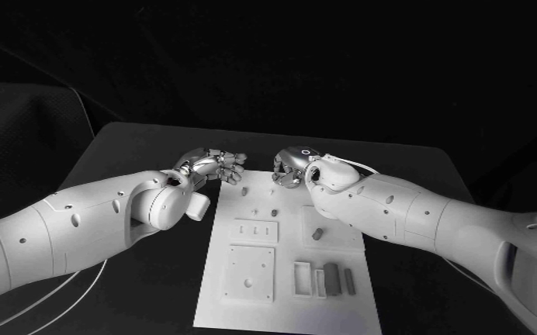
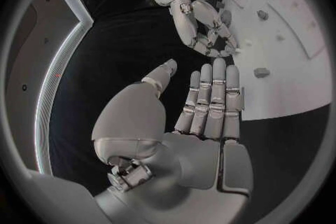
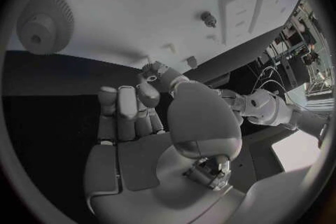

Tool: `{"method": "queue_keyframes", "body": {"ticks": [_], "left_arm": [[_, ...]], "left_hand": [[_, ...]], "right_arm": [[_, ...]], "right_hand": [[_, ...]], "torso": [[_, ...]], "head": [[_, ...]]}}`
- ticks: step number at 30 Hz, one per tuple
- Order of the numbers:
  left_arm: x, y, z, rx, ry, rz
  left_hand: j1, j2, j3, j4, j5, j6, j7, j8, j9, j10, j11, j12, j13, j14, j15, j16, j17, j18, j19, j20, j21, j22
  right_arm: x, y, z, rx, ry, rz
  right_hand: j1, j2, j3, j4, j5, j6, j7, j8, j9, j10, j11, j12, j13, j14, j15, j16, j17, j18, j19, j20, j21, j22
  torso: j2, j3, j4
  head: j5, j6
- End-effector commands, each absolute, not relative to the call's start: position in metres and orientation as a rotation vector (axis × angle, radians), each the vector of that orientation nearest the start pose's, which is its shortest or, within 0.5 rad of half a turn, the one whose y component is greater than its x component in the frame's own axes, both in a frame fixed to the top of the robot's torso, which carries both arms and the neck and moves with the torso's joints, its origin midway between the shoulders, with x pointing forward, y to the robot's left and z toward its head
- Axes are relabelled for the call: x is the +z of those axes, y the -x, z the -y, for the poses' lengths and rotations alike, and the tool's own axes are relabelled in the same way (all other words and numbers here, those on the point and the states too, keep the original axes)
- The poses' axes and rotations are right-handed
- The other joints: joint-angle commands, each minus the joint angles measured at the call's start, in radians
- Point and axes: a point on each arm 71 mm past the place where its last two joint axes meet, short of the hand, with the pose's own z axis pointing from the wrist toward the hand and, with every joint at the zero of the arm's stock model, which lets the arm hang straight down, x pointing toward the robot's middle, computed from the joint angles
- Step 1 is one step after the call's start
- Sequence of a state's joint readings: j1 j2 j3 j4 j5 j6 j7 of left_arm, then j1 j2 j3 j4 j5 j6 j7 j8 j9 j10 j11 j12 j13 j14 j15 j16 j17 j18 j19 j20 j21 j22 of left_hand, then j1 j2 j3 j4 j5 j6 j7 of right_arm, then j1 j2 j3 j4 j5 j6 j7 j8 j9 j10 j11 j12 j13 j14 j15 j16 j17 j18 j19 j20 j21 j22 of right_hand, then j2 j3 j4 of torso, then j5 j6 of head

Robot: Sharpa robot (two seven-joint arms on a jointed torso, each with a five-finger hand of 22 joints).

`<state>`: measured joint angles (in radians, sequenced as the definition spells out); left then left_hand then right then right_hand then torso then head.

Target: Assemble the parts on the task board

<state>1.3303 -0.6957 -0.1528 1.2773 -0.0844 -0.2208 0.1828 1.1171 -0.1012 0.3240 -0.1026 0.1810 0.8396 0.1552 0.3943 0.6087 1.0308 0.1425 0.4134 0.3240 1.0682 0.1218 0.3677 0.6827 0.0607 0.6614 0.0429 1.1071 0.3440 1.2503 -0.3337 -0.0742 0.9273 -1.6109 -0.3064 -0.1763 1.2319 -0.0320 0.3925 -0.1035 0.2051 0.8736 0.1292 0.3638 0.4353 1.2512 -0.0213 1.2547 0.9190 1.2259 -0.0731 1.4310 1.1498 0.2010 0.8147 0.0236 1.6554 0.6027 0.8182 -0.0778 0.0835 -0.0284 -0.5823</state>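
A: Both hands sit at the far end of the task board (image 1: 285,273), in the middle of the head view. The left robot hand (image 1: 215,166) has its fingers partly curled, holding nothing. The right robot hand (image 1: 291,167) has its fingers curled in, and I can't tell if a part is pinched there.

B: Where are the parts?

A: A small peg (image 1: 317,233) stands mid-board, and two grey bars (image 1: 331,277) lie in the lower right of the board. A gear (image 3: 45,23) lies on the board, upper left in the right wrist view.

B: The risk?

A: The hands are very near each other. I'd judge a reach by either could knock the other's fingers, or nudge the board across the desk (image 1: 134,145).
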Motion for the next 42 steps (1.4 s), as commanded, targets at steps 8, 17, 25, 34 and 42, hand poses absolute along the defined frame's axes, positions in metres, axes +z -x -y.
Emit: {"method": "queue_keyframes", "body": {"ticks": [8,17,25,34,42], "left_arm": [[-0.1731,-0.5414,-0.2001,-1.364,1.018,-1.645],[-0.1709,-0.5418,-0.2003,-1.363,1.016,-1.643],[-0.1699,-0.5422,-0.2018,-1.361,1.015,-1.640],[-0.1699,-0.5431,-0.2039,-1.356,1.017,-1.638],[-0.1700,-0.5440,-0.2061,-1.350,1.020,-1.636]], "left_hand": [[-0.007,0.003,-0.001,0.003,0.003,-0.007,0.000,-0.006,-0.001,-0.009,-0.001,-0.005,-0.001,-0.002,0.006,-0.004,0.000,0.019,-0.002,0.007,-0.005,-0.002],[-0.007,0.003,-0.001,0.003,0.003,-0.007,0.000,-0.006,-0.001,-0.009,-0.001,-0.005,-0.001,-0.002,0.006,-0.004,0.000,0.019,-0.003,0.007,-0.005,-0.002],[-0.006,0.003,-0.001,0.003,0.003,-0.007,0.000,-0.006,-0.001,-0.009,-0.001,-0.005,-0.001,-0.002,0.006,-0.004,0.000,0.019,-0.003,0.007,-0.005,-0.002],[-0.006,0.003,-0.001,0.003,0.003,-0.007,0.000,-0.006,-0.001,-0.009,-0.001,-0.006,-0.001,-0.002,0.006,-0.005,0.000,0.019,-0.003,0.007,-0.005,-0.002],[-0.006,0.003,-0.001,0.003,0.003,-0.008,0.000,-0.007,-0.002,-0.009,-0.001,-0.006,-0.001,-0.002,0.006,-0.005,0.000,0.019,-0.003,0.007,-0.005,-0.002]], "right_arm": [[-0.1954,-0.5760,0.0978,0.394,0.294,-1.617],[-0.1976,-0.5758,0.0964,0.393,0.297,-1.633],[-0.1976,-0.5744,0.0995,0.387,0.294,-1.636],[-0.1965,-0.5739,0.1028,0.382,0.286,-1.621],[-0.1963,-0.5742,0.1052,0.386,0.280,-1.619]], "right_hand": [[0.001,-0.010,0.006,-0.001,0.002,0.033,0.024,0.006,0.001,0.003,-0.005,0.005,0.001,0.004,-0.004,0.003,0.001,0.021,0.005,-0.001,0.090,0.002],[0.001,-0.010,0.007,-0.001,0.002,0.033,0.024,0.005,0.001,0.003,-0.005,0.005,0.001,0.004,-0.004,0.004,0.001,0.021,0.005,-0.001,0.090,0.002],[0.001,-0.008,0.009,-0.001,0.002,0.034,0.023,0.005,0.001,0.004,-0.005,0.005,0.001,0.005,-0.004,0.004,0.001,0.022,0.005,-0.001,0.091,0.002],[0.001,-0.007,0.011,-0.001,0.003,0.034,0.023,0.005,0.001,0.005,-0.006,0.006,0.001,0.006,-0.005,0.005,0.001,0.022,0.006,-0.001,0.091,0.002],[0.001,-0.007,0.012,-0.001,0.003,0.034,0.023,0.005,0.000,0.005,-0.006,0.006,0.001,0.006,-0.005,0.005,0.001,0.022,0.006,-0.001,0.092,0.002]], "torso": [[0.004,0.0001,0.0004],[0.007,-0.0011,0.0028],[0.006,0.0005,-0.0012],[0.008,0.0011,-0.0004],[0.009,0.0001,-0.0006]], "head": [[-0.001,0.000],[-0.001,-0.003],[0.004,-0.006],[0.004,-0.005],[0.003,-0.003]]}}
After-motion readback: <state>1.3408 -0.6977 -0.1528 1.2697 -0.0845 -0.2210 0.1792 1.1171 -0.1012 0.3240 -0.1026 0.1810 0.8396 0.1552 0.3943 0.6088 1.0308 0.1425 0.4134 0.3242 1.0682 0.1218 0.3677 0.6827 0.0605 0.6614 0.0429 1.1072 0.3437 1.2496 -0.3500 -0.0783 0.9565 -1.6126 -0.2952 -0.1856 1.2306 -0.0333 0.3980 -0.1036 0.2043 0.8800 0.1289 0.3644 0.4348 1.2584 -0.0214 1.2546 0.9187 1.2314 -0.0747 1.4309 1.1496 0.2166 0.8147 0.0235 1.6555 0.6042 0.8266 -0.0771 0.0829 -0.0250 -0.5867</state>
